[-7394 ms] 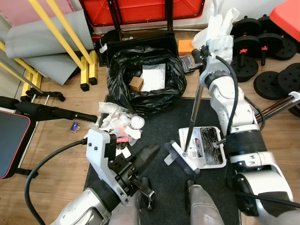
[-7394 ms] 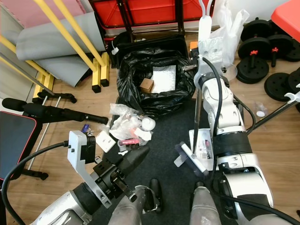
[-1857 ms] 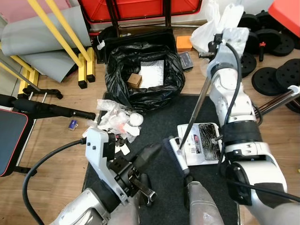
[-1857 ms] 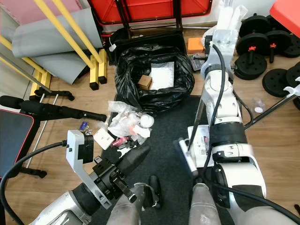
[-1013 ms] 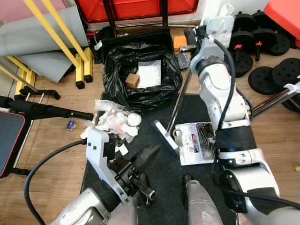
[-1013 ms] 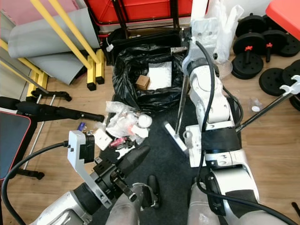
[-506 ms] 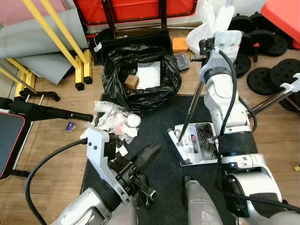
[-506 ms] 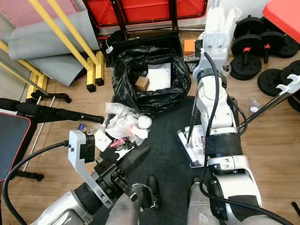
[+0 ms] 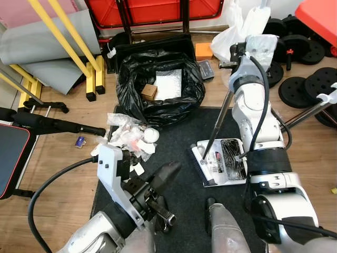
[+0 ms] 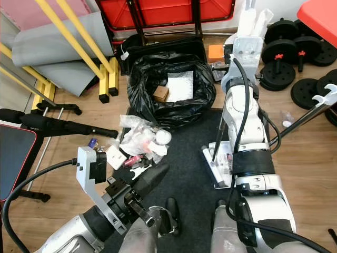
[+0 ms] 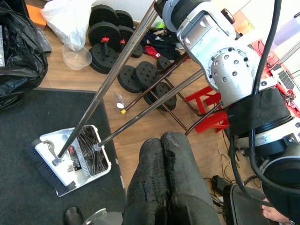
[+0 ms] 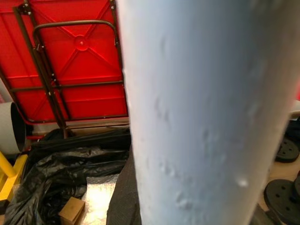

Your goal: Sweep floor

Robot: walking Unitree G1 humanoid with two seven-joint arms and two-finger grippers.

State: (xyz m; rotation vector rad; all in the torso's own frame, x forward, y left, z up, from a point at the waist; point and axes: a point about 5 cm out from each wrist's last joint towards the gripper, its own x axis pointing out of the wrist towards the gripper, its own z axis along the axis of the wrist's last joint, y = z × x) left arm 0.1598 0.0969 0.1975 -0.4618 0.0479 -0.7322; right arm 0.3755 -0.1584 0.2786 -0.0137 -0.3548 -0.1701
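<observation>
Swung back from mid-mat a second ago, the broom head (image 9: 199,167) now sits against the white dustpan (image 9: 226,166) on the black mat (image 9: 179,142). Right gripper (image 10: 246,23), jaws clamped on the broom handle (image 9: 218,124), works above. Left gripper (image 9: 167,173) hangs low, jaws pressed together, as the wrist view confirms. Litter pile (image 9: 129,138) lies beside the black trash bag (image 9: 158,84).

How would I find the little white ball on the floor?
Find the big black trash bag standing open on the wooden floor. Just in front of it, at the edge of the dark mat, lies a heap of crumpled wrappers. The white ball sits on the heap's mat side, round and smooth, unlike the crinkly scraps.
</observation>
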